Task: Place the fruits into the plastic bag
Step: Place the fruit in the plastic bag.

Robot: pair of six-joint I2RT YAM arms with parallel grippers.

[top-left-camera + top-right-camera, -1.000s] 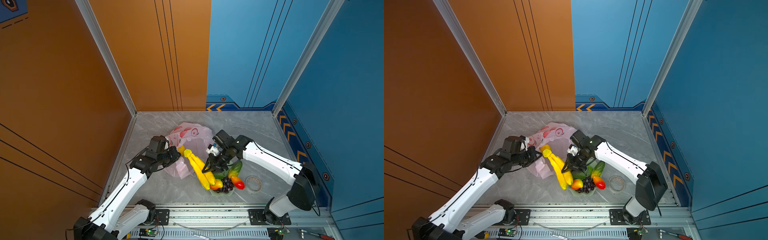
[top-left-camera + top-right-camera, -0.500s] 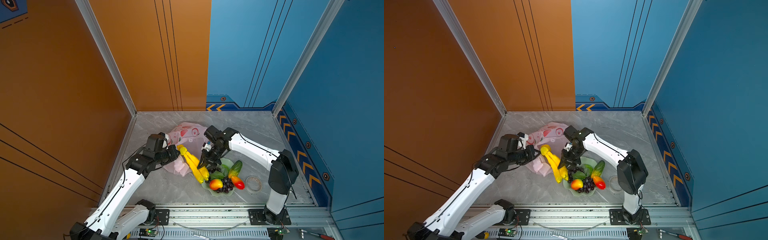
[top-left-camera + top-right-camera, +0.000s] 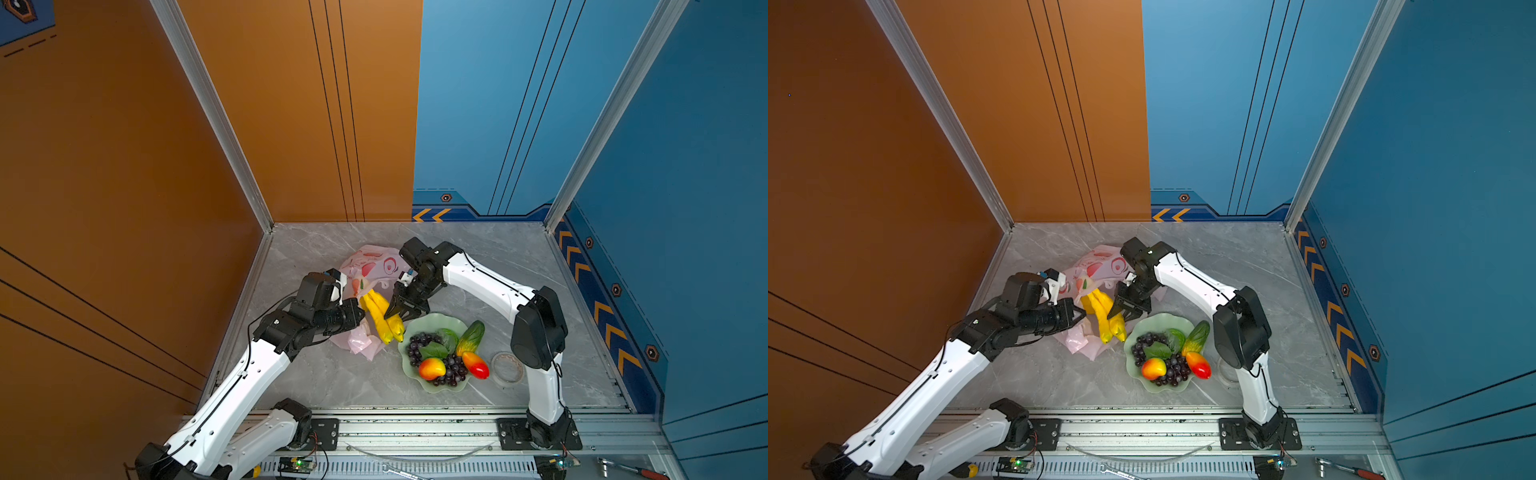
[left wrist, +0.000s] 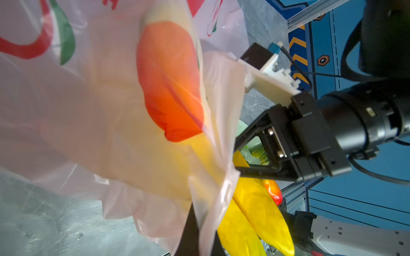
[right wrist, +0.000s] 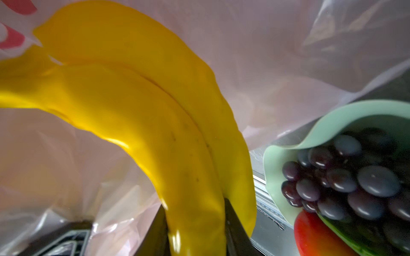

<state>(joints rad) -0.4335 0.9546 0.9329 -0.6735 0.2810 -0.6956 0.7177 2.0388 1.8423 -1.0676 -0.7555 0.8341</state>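
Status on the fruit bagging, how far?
Done: banana bunch partly inside the plastic bag. In hand: left gripper pinches the bag's edge; right gripper grips the banana bunch at its mouth. Left: grapes, two mangoes and green-orange fruit on the plate.

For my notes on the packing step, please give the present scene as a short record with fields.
left fingers: shut on the plastic bag edge
right fingers: shut on the banana bunch
banana bunch: off the plate, one end seen through the bag's film
plate: holds grapes, mangoes, green-orange fruit
tape roll: beside the plate
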